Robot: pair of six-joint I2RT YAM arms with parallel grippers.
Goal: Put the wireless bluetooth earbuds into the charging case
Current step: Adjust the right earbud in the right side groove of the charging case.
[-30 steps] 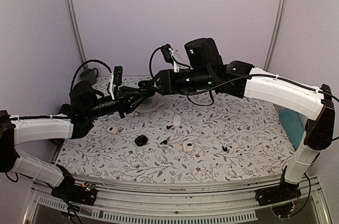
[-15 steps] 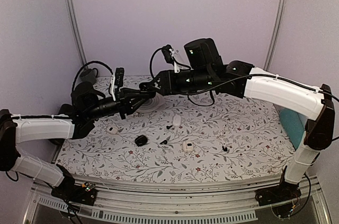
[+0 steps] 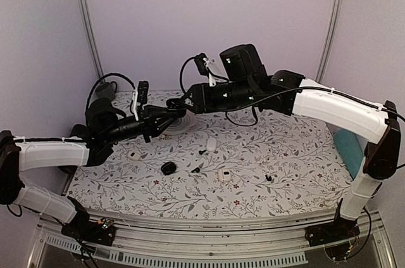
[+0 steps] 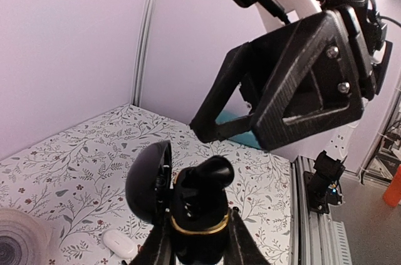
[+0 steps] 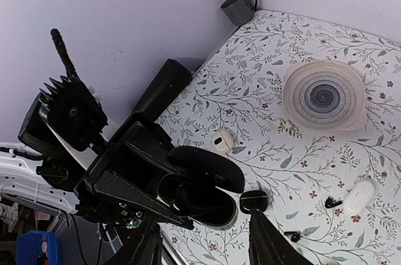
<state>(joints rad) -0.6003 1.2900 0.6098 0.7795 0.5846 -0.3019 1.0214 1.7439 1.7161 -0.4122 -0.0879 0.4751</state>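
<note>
The left gripper [image 4: 199, 249] is clamped around the base of the black charging case [image 4: 194, 215], holding it upright in the air above the table [image 3: 253, 198]. The right gripper [image 5: 203, 224] hangs just above the case, jaws apart with nothing between them.

Below sit a round dish [image 5: 322, 96], a mug [image 5: 238, 8] in the far corner, three white cases [image 5: 358, 195] and a small black object [image 5: 254, 201] I cannot identify. None blocks the way.

The case's lid [image 4: 149, 180] is swung open and crowds one side of the well. One earbud [image 4: 210, 171] stands in that well, its rounded end above the rim, seemingly not fully seated. Other loose earbuds [image 5: 332, 202] lie near a white case. They look light, hard, glossy and slippery, likely to squirt from a pinch, so a gentle squeeze across the stem seems best.
</note>
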